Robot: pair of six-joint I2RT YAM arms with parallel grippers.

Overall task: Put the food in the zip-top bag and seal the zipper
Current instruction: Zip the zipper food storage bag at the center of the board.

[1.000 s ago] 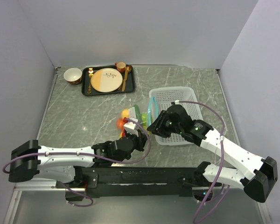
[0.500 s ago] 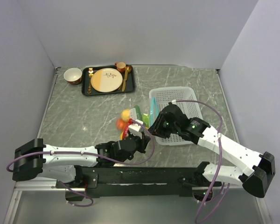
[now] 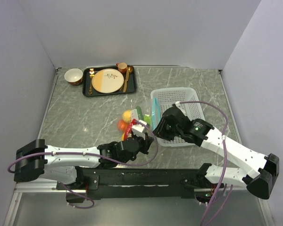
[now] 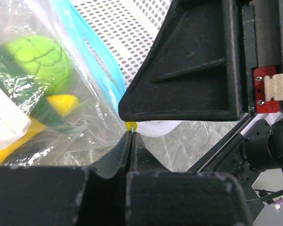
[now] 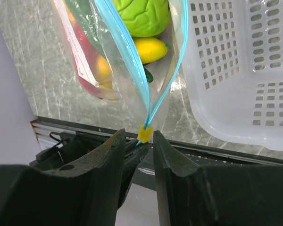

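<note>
The zip-top bag [image 3: 140, 117] hangs between my two grippers, beside the basket. It holds the food: a lime-green ball [image 5: 141, 16], a yellow banana [image 5: 151, 48], a red chilli [image 5: 87, 77] and an orange piece [image 3: 127, 114]. The teal zipper [image 5: 122, 56] runs in two strips that spread apart from a yellow slider [image 5: 145, 133]. My left gripper [image 4: 131, 136] is shut on the bag's corner just below the slider, and also shows in the top view [image 3: 144, 129]. My right gripper [image 5: 139, 137] is open, with the slider between its fingers, and also shows in the top view [image 3: 156, 126].
The white perforated basket [image 3: 188, 101] stands to the right of the bag, under my right arm. At the back left a black tray [image 3: 87, 88] holds the beige-and-orange plate [image 3: 107, 80], gold cutlery and a cup [image 3: 122, 67]. A bowl [image 3: 74, 76] sits to its left.
My left gripper has moved a little to the right with the bag's corner. My right gripper has closed in around the slider end. The bag stands more upright.
</note>
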